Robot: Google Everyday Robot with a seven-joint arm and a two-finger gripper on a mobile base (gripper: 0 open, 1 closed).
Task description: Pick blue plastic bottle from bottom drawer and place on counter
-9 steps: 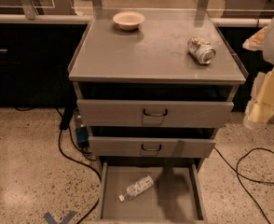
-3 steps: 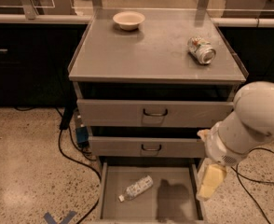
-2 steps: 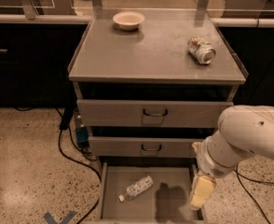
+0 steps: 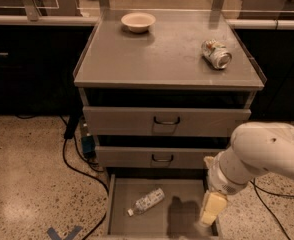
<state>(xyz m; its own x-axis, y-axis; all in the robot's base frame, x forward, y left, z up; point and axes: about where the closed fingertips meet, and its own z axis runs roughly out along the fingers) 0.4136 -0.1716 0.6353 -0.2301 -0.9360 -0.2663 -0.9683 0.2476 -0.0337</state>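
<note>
The gripper (image 4: 210,210), pale yellow at the end of the white arm (image 4: 259,154), hangs over the right side of the bottom drawer (image 4: 111,204), close to its right wall; it is fully open. It holds nothing that can be seen.

The drawer is pulled out, and the only thing in it is the blue plastic bottle (image 4: 147,201). The bottle lies on its side left of the middle, white cap toward the front left, well apart from the gripper. Bare grey drawer floor, with the gripper's shadow on it, lies between the two.

Above, the two upper drawers (image 4: 127,121) stand slightly out. On the table (image 4: 162,59) a shallow bowl (image 4: 138,21) sits near the back edge and a crushed can (image 4: 216,53) lies toward the right rim. The middle and front of the table are bare.
</note>
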